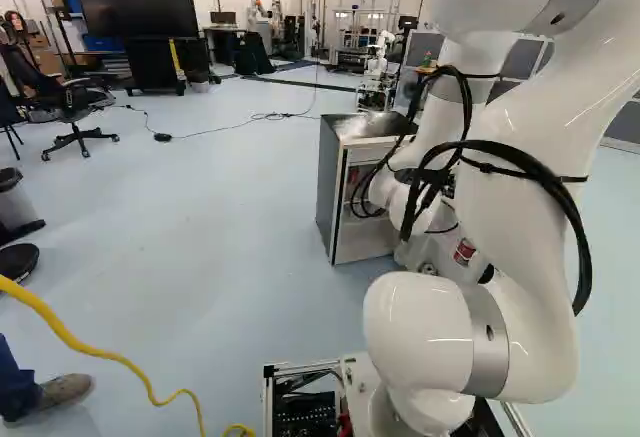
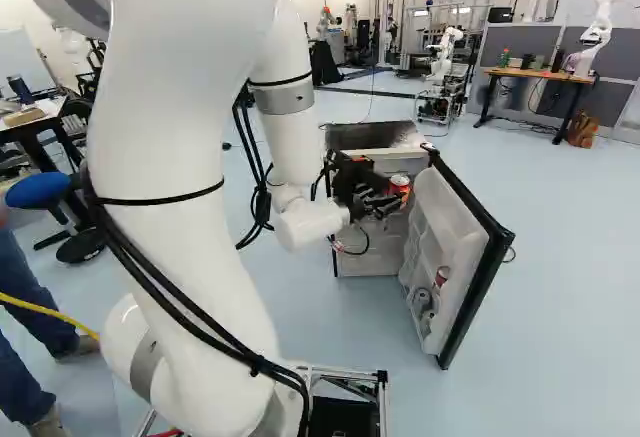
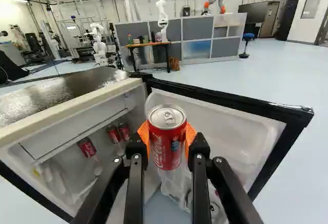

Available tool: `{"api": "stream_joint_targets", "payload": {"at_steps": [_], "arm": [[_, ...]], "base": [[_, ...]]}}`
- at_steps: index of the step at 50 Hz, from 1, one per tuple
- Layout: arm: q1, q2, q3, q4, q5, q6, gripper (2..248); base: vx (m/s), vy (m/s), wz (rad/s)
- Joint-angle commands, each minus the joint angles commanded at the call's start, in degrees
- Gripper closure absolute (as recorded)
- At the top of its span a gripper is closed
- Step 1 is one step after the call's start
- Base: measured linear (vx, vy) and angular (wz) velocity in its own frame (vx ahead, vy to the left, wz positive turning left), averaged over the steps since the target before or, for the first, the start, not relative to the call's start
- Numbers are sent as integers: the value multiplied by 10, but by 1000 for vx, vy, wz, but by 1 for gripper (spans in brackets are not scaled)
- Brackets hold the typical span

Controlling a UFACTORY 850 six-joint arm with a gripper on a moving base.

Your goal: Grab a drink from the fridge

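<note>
Claw of mine is clamped on a red drink can, orange pads against it from opp. sides. Can's upright, silver lid up, tab showing. It's at the mouth of the small fridge, w/ the open door alongside. Inside, below the white upper compartment, I see three more red cans. Door racks hold another red can & a grey can, near the bottom. Approx. straight ahead, well beyond the fridge, a wood-topped table stands by grey partitions. Yellow cable curls across the lower L of the left base view.
</note>
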Motion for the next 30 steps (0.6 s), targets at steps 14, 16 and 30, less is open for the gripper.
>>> {"api": "stream_joint_targets", "payload": {"at_steps": [14, 16, 30], "arm": [[30, 13, -10, 0, 0, 0, 161], [34, 14, -12, 0, -1, 0, 161], [58, 16, -36, 0, -7, 0, 161]], "base": [[0, 0, 0], [0, 0, 0], [0, 0, 0]]}}
